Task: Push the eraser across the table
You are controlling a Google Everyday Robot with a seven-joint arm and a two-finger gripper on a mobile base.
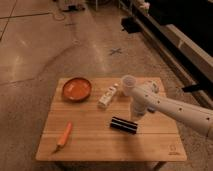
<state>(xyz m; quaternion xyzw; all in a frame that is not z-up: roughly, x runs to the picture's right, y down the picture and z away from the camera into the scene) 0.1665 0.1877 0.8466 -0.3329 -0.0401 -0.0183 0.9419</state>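
Gripper (136,115) just beside the eraser (123,125), low over the table (95,145)

1. Stretches a white arm (185,114) in from beyond the right edge of the counter (95,145), slanting over its right half.
2. Bends at a rounded joint (142,94) near the far edge, right of centre.
3. Points the tool (136,115) downward, low over the counter, slightly right of its middle.
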